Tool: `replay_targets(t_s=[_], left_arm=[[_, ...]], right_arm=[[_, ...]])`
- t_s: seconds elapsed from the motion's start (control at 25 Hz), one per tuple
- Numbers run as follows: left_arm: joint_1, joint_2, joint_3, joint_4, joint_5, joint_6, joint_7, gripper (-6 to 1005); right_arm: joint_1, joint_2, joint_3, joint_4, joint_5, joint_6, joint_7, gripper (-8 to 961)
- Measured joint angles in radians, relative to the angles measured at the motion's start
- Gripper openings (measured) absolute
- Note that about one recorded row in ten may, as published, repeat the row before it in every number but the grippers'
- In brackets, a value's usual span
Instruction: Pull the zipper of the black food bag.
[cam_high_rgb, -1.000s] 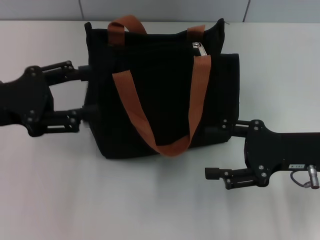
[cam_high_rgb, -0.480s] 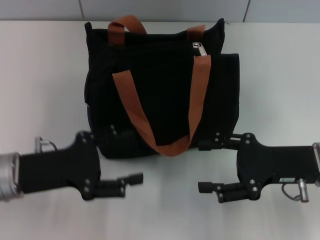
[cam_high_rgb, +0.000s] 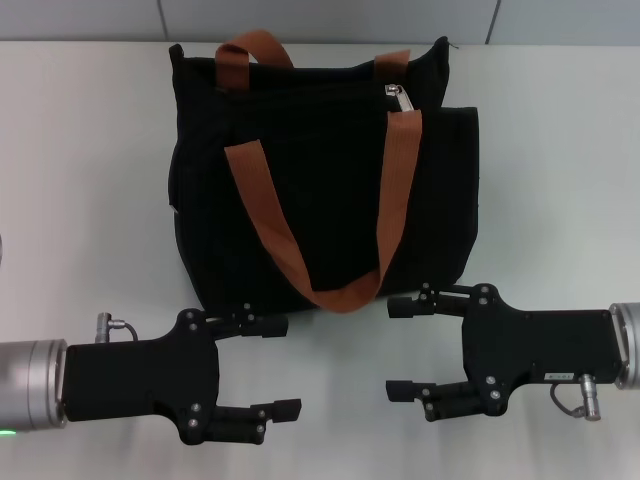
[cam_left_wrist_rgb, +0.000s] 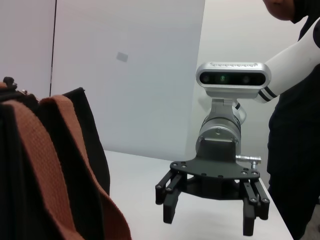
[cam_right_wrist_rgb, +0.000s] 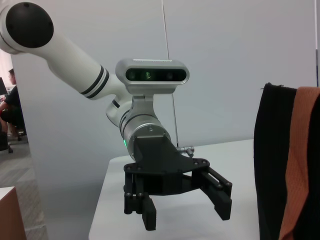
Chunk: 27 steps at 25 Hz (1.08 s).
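Head view puts my left gripper low on the white table, fingers spread wide and grasping nothing, tips pointing inward toward the other arm. My right gripper faces it from the opposite side, likewise spread and empty. Bare tabletop lies between the two sets of tips; they are apart, not touching.

Just beyond both grippers stands the black food bag. Its near bottom edge runs close above the upper finger of each gripper; I cannot tell whether the left upper finger touches the fabric. The front orange strap droops in a loop to that bottom edge, hanging between the two grippers.

The zipper sits at the far top of the bag, toward my right gripper's side, well apart from both grippers, beside where the front strap meets the bag.

Left wrist view shows the right gripper opposite, jaws parted, with the bag's side close by. Right wrist view shows the left gripper parted too, open table around it.
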Motion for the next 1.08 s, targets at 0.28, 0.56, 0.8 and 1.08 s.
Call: replay_targets(t_s=[0.28, 0.56, 0.8, 1.08], left_arm=[[0.006, 0.001, -0.003, -0.001, -0.005, 0.004, 0.000, 827], [0.007, 0.001, -0.004, -0.002, -0.005, 0.006, 0.000, 827], [0.008, 0.001, -0.004, -0.001, -0.005, 0.006, 0.000, 827], [0.009, 0.001, -0.003, -0.002, -0.005, 0.006, 0.000, 827]], right_arm=[[0.004, 0.000, -0.003, 0.013, 0.000, 0.020, -0.004, 817], [0.005, 0.000, -0.004, 0.015, 0.000, 0.023, -0.004, 817], [0.006, 0.000, -0.004, 0.015, 0.000, 0.023, -0.004, 817], [0.005, 0.000, -0.004, 0.015, 0.000, 0.023, -0.004, 817]])
